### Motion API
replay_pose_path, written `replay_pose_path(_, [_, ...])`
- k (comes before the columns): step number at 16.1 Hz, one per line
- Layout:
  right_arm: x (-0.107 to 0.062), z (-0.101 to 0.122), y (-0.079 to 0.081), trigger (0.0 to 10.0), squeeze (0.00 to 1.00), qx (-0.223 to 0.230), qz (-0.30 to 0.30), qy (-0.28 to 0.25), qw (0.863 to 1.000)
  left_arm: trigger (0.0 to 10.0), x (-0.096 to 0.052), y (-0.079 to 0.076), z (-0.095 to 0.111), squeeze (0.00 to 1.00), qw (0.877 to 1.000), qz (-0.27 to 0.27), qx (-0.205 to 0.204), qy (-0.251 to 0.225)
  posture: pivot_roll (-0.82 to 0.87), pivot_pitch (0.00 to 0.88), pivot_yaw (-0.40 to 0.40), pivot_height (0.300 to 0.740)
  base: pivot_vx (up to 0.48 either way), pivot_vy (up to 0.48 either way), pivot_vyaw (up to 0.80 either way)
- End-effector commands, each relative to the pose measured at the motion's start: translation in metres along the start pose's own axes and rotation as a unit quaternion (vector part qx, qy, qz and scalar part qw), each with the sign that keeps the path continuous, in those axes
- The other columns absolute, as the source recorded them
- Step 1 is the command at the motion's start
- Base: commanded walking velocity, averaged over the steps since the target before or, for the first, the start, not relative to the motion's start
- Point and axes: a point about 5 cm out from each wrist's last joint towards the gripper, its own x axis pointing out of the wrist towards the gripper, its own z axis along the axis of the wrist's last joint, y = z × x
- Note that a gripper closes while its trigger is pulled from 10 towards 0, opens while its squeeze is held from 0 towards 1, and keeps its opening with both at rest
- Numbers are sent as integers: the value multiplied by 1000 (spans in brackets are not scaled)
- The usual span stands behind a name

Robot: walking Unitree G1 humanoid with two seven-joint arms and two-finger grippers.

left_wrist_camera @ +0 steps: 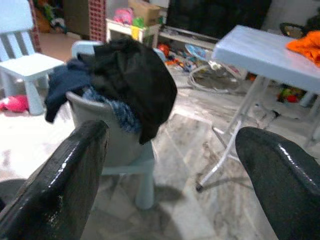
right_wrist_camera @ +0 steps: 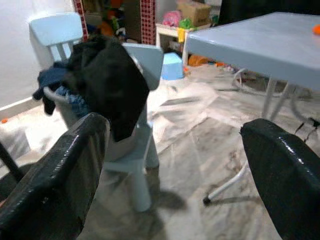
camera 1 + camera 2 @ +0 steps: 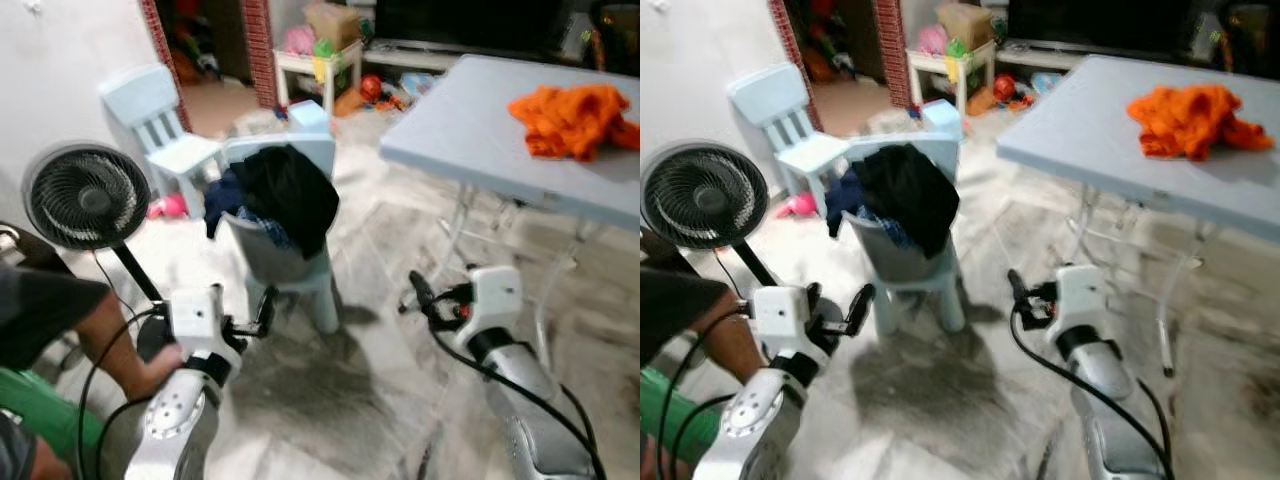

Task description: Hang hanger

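A grey laundry basket (image 3: 268, 256) stands on a small light-blue chair (image 3: 318, 292) in the middle of the room. A black garment (image 3: 292, 192) drapes over its rim, and dark blue clothes (image 3: 222, 196) hang on its left side. My left gripper (image 3: 258, 316) is held low, just left of the chair, open with nothing between its fingers (image 1: 65, 175). My right gripper (image 3: 420, 292) is to the chair's right, near the table leg, also open and empty; its fingers (image 2: 60, 170) frame mostly bare floor.
A grey folding table (image 3: 470, 125) with an orange cloth (image 3: 575, 118) stands at the right. A black fan (image 3: 85, 196) is at the left, and a second light-blue chair (image 3: 160, 120) behind it. A person's arm (image 3: 112, 345) reaches beside my left arm.
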Motion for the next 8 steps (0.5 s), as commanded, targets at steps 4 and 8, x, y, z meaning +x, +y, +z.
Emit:
replay_pose_path(4, [4,5,11,10000,0,-2,18,-12,1000,10000,1,8,3,0,1000,16,10,-3,-69,0,10,740,380,0,114])
replay_pose_path(8, [4,5,12,10000,0,-1,19,-13,1000,10000,2,8,3,0,1000,15,9,-3,-69,0,12,740,380,0,561])
